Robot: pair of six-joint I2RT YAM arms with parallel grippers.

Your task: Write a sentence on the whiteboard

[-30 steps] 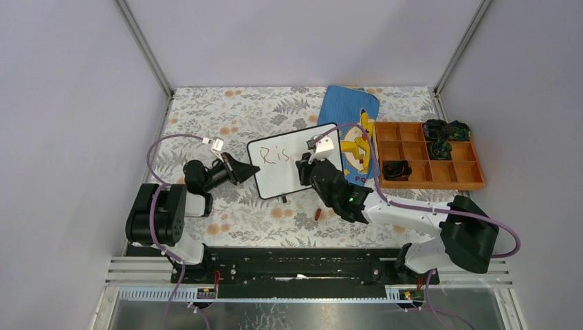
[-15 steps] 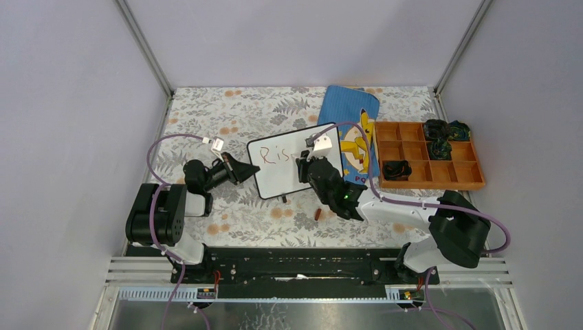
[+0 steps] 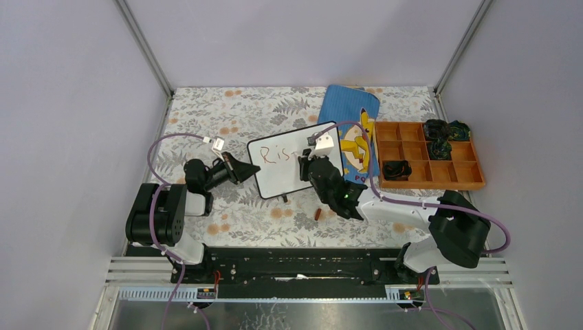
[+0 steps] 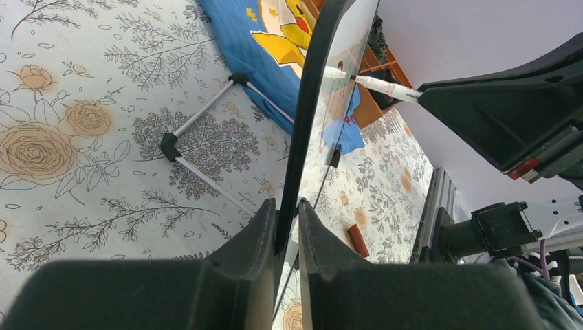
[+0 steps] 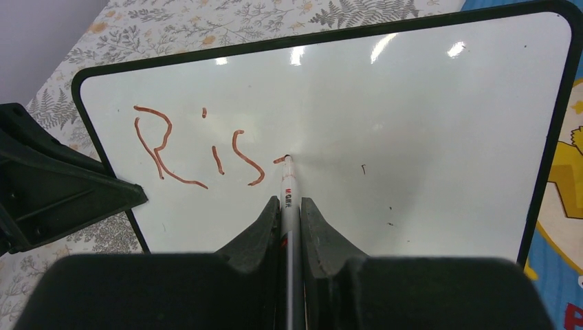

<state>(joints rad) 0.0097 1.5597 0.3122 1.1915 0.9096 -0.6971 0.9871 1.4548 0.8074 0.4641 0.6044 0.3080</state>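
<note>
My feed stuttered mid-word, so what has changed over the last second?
The right arm's elbow swung left. The right gripper, clamped on the marker, nudged the tip along, and the stroke after "Ris" on the whiteboard looks slightly longer. The left gripper still pinches the board's edge. The board, pouch and tray are unmoved.

whiteboard [image 3: 275, 177] left of pouch [image 3: 350, 110], tray [image 3: 440, 185] rightmost

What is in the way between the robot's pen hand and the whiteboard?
Nothing visible. The right gripper holds the marker with its tip touching the whiteboard, beside the red letters. The left gripper pinches the board's edge, off to the side.
</note>
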